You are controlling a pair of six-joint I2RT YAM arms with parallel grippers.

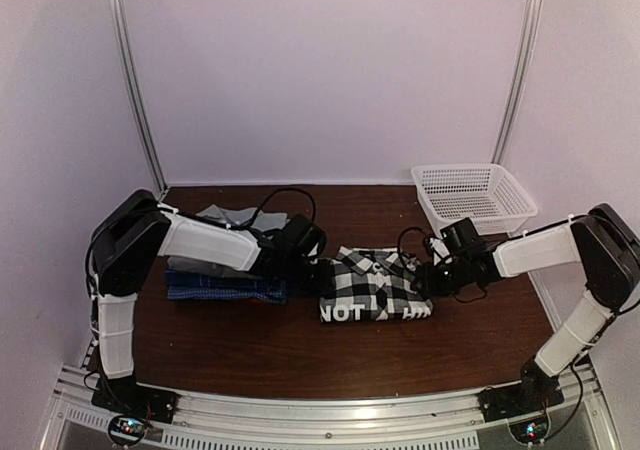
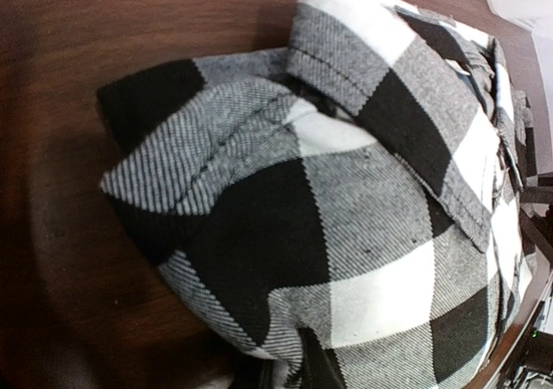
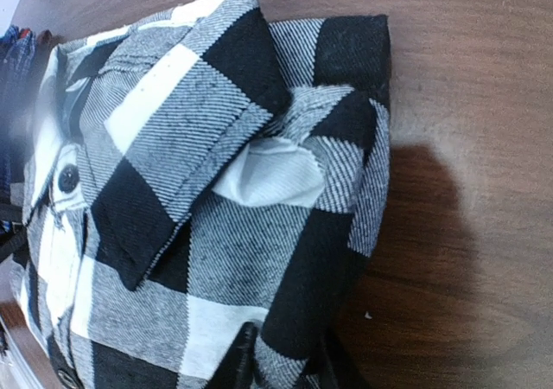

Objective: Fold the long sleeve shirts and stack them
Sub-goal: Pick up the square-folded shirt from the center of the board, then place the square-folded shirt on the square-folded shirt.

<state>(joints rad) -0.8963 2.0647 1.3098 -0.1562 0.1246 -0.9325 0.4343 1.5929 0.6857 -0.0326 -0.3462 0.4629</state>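
left arm [image 1: 205,240] low, reaching inward | left pincer [image 1: 320,268] unclear | right arm [image 1: 535,250] likewise | right pincer [image 3: 285,365] clamped on plaid shirt [image 1: 372,282]

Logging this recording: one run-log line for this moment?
plaid shirt: folded, centre | right jaws: gripping its edge | left jaws: opposite edge, grip unseen | folded stack: left

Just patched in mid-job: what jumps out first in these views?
The folded black-and-white plaid shirt at the centre of the table, with the left claw and right claw at its two sides. Left of it sits a stack of folded shirts, grey over blue; a white mesh basket stands at the back right.
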